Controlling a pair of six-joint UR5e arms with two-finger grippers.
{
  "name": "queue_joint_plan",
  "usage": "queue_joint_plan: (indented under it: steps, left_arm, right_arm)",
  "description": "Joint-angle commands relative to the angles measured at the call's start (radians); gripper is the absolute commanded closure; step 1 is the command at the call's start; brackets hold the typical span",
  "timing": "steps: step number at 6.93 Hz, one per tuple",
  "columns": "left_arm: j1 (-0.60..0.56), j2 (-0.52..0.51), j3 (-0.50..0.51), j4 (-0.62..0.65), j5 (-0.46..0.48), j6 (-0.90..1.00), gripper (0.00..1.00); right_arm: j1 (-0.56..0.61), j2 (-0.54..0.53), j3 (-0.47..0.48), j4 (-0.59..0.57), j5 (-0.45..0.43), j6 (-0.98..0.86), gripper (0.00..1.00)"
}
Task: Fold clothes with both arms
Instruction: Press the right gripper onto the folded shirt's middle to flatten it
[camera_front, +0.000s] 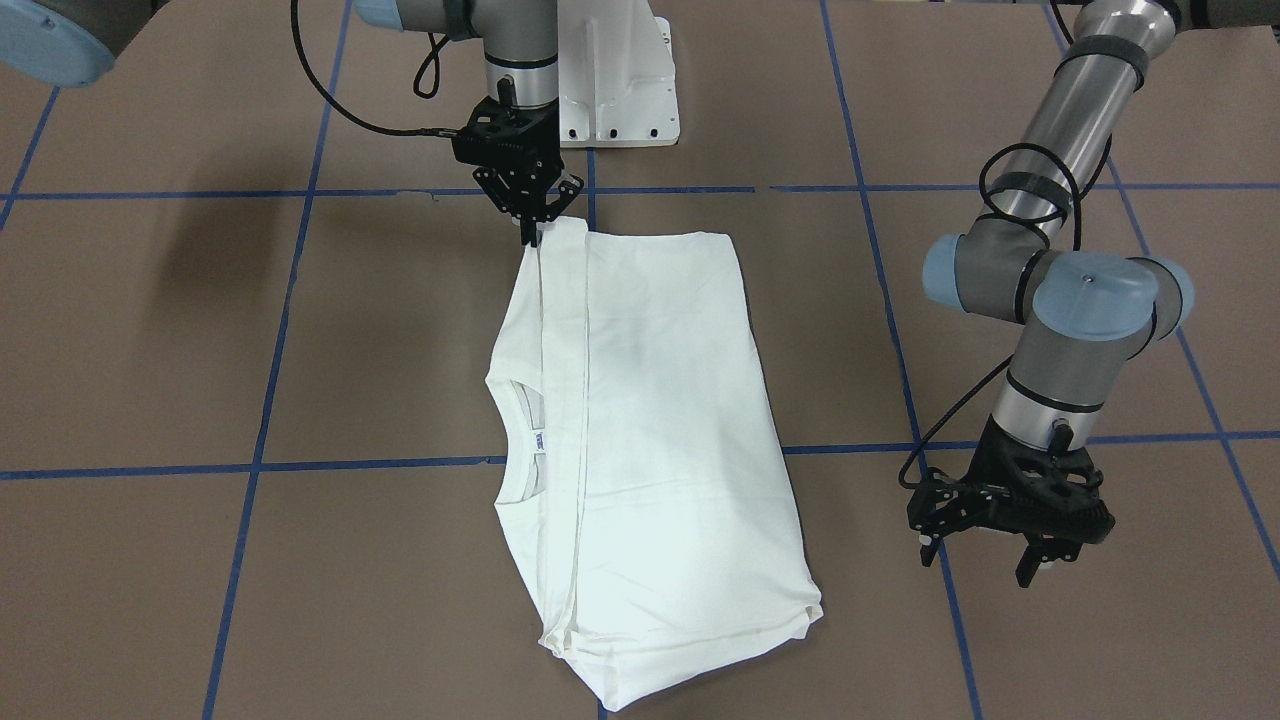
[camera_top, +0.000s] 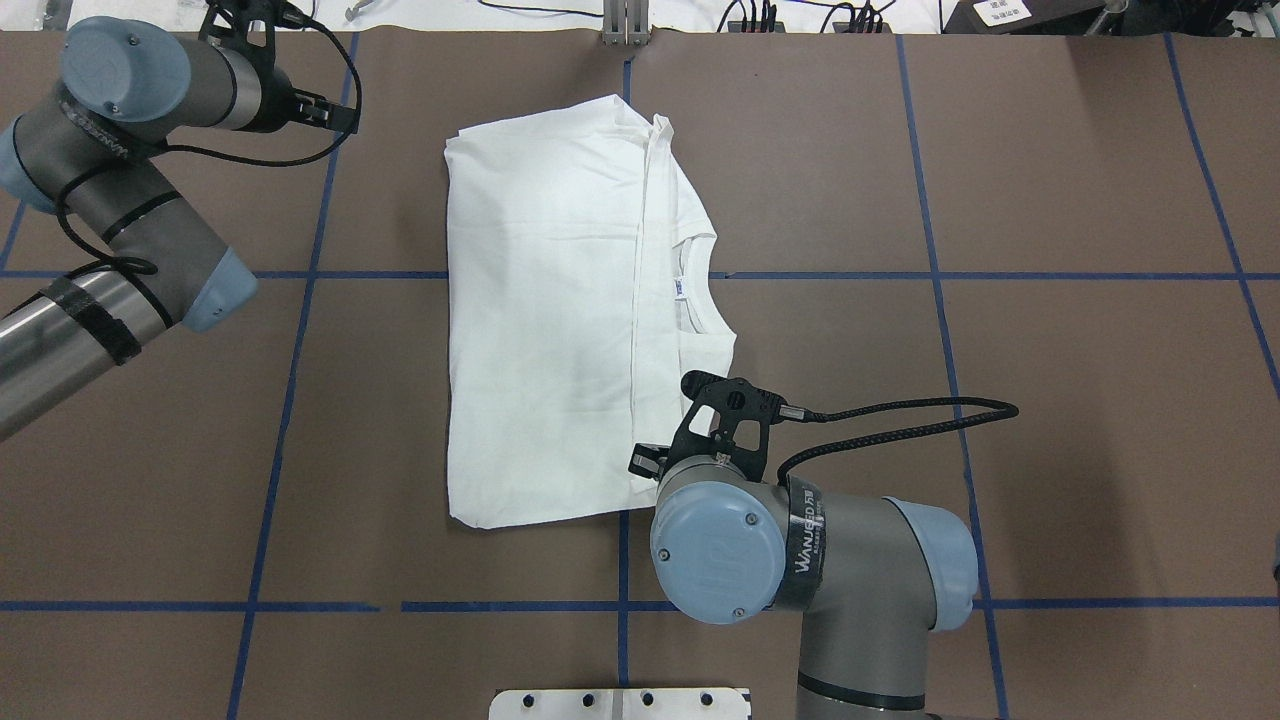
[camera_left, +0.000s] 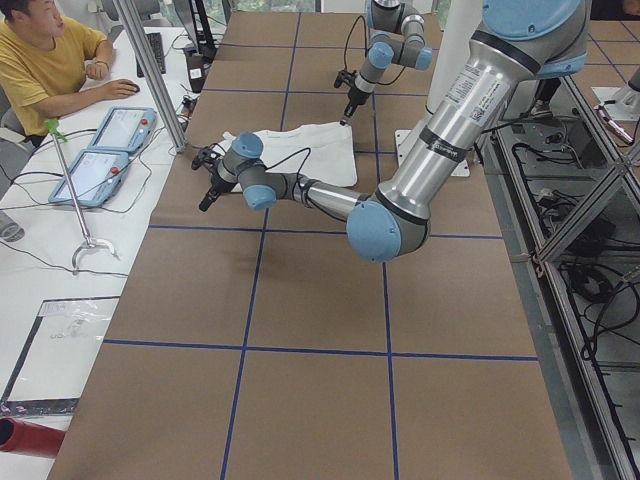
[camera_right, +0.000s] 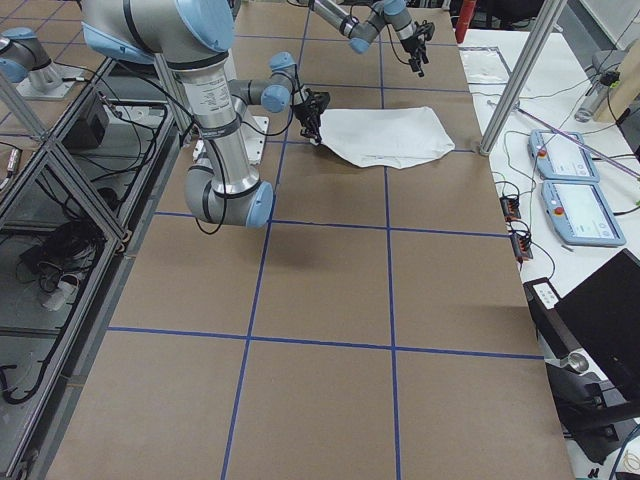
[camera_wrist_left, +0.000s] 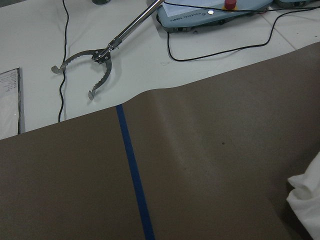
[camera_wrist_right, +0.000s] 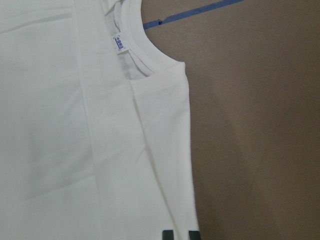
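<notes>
The white T-shirt (camera_front: 660, 420) lies flat on the brown table, its hem folded up to the collar. Its collar and neck tag (camera_front: 540, 440) face up; the printed text is hidden. It also shows in the overhead view (camera_top: 540, 320). My right gripper (camera_front: 531, 236) is shut on the shirt's corner on the robot's side. In the right wrist view the cloth (camera_wrist_right: 60, 125) fills the left part of the frame and the dark fingertips (camera_wrist_right: 167, 235) sit at the bottom edge. My left gripper (camera_front: 980, 560) is open and empty, above bare table beside the shirt's far end.
The white pedestal base (camera_front: 620, 80) stands just behind my right gripper. Blue tape lines (camera_front: 300, 465) cross the table. An operator (camera_left: 45, 60) sits at the far side with control tablets (camera_left: 110, 140). A metal grabber tool (camera_wrist_left: 95, 60) lies beyond the table edge.
</notes>
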Motion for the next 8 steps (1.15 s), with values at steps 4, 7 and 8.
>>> queue_joint_plan:
  steps: [4, 7, 8]
  left_arm:
    - [0.000, 0.057, -0.094, 0.011, -0.057, -0.001, 0.00]
    - [0.000, 0.057, -0.095, 0.011, -0.057, -0.001, 0.00]
    - [0.000, 0.057, -0.095, 0.011, -0.057, -0.001, 0.00]
  right_arm:
    - [0.155, 0.225, -0.296, -0.007, 0.144, -0.337, 0.00]
    - [0.158, 0.336, -0.531, -0.005, 0.161, -0.399, 0.00]
    - [0.158, 0.335, -0.534, -0.014, 0.166, -0.422, 0.00]
